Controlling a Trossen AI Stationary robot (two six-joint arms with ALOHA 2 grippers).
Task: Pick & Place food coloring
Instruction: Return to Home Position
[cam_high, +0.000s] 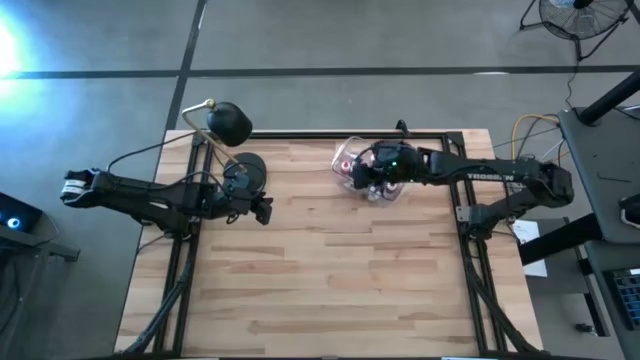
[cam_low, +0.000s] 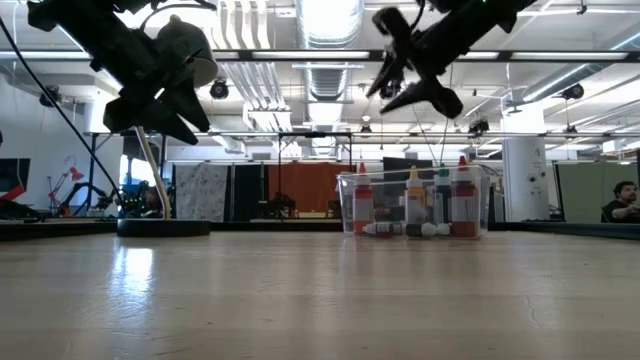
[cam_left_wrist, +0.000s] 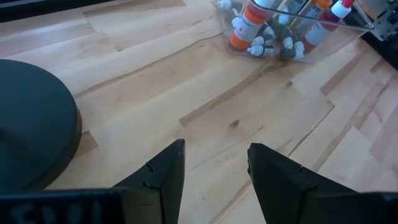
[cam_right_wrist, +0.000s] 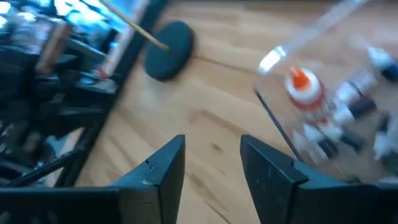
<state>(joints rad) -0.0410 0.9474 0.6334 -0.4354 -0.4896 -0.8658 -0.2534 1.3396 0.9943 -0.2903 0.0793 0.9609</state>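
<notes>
Slim plastic food coloring bottles (cam_low: 415, 205), red and orange among them, are seen gathered in the clear, rigid tub (cam_low: 347, 195) on the pale wood-plank tabletop (cam_high: 330, 280), some upright, others lying. The right pincer (cam_right_wrist: 211, 146) is held spread and empty above the tub, apparently clear of a finished load. The left pincer (cam_left_wrist: 214, 149), likewise spread and empty, is held near the round black lamp base (cam_left_wrist: 31, 118).

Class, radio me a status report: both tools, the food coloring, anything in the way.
Left tool open, empty, above table. Right tool open, empty, over tub. Bottles in tub. Lamp beside left arm.
</notes>
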